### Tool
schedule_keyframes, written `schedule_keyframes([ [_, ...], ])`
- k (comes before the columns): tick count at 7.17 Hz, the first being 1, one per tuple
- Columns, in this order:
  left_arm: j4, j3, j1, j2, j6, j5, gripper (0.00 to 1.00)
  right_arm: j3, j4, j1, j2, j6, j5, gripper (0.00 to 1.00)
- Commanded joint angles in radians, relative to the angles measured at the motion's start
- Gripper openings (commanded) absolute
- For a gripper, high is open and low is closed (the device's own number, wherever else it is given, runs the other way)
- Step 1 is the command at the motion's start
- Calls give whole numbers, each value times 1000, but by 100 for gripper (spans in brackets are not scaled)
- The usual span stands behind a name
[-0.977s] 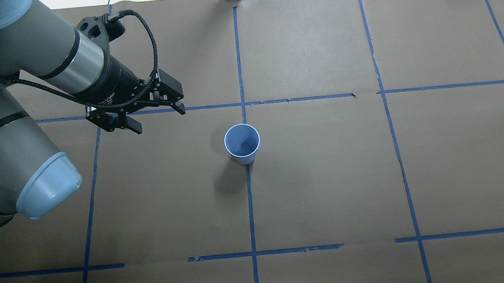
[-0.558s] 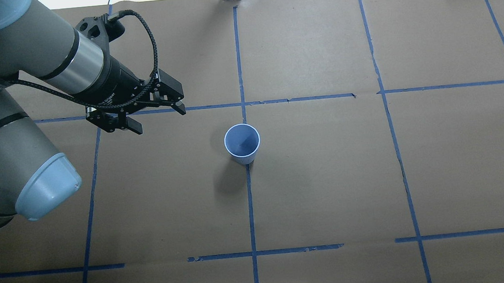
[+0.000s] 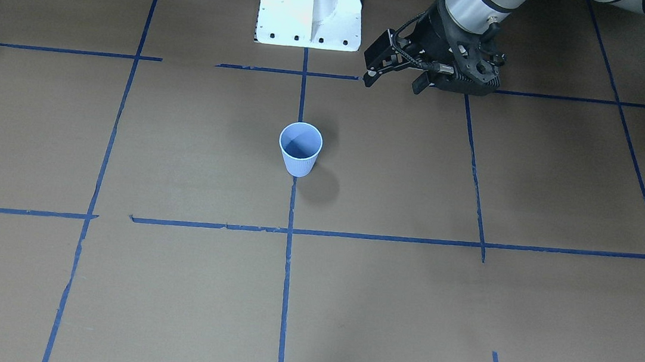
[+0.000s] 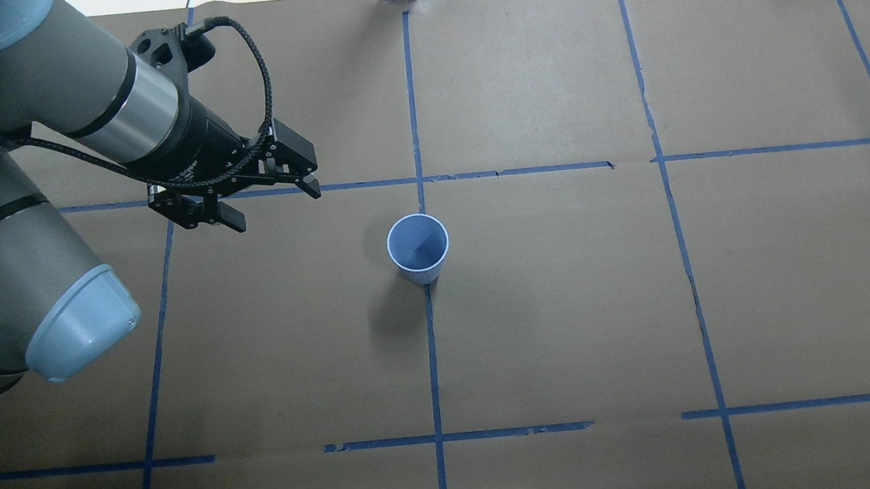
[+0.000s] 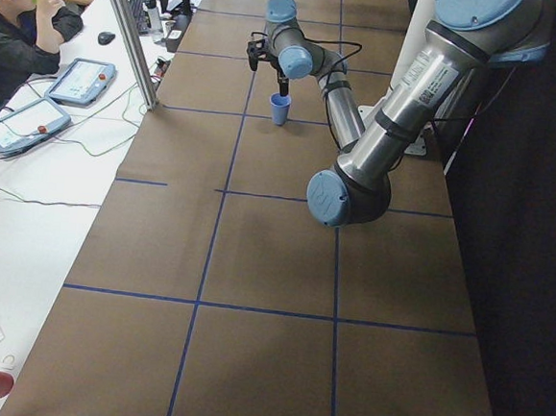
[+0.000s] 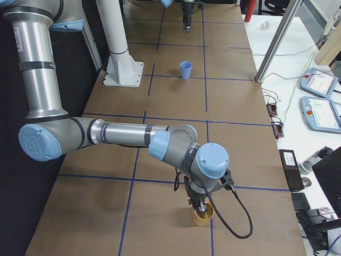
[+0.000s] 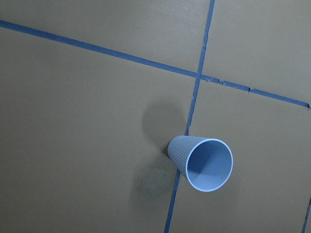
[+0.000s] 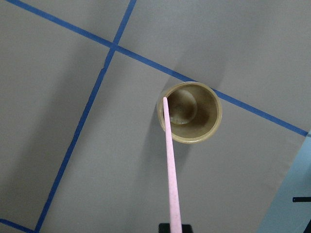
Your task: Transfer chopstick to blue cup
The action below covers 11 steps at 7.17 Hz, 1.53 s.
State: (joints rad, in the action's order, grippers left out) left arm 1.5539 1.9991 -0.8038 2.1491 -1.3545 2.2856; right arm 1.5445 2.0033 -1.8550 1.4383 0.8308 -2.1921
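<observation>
The blue cup [image 4: 418, 247] stands upright and empty on the centre tape line; it also shows in the front view [image 3: 300, 148] and the left wrist view [image 7: 201, 162]. My left gripper [image 4: 272, 205] is open and empty, hovering well to the cup's left and a little farther back. My right gripper [image 6: 198, 205] is far off at the table's right end, over a brown cup [image 8: 189, 112]. In the right wrist view, the pink chopstick [image 8: 170, 170] runs from the gripper [image 8: 175, 227] down to the brown cup's rim, and the gripper appears shut on it.
Brown paper with blue tape lines [image 4: 433, 355] covers the table. The robot's white base [image 3: 311, 6] stands in front of the blue cup. Operators' tablets and cables [image 6: 319, 101] lie on a side table.
</observation>
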Motion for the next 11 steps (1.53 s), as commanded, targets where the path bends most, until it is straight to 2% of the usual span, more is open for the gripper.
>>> schedule_keyframes([
  [1,0,3,-2,0,0,0,100,130,171,-56,14,40,83,0],
  [3,3,36,-3,-52,12,-3,100,259,312,-58,1,22,71,0],
  [4,0,38,-24,-61,67,-8,100,282,305,-24,-2,-95,-33,0],
  [5,-2,44,-82,-122,189,-8,100,354,283,82,-13,-251,-129,0],
  [8,-3,52,-246,-329,603,-2,100,477,281,374,-243,-898,-227,0],
  [9,-5,50,-312,-395,706,0,100,546,282,498,-286,-1134,-224,0],
  [11,-5,26,-409,-527,939,2,100,565,281,774,-477,-1672,-186,0],
])
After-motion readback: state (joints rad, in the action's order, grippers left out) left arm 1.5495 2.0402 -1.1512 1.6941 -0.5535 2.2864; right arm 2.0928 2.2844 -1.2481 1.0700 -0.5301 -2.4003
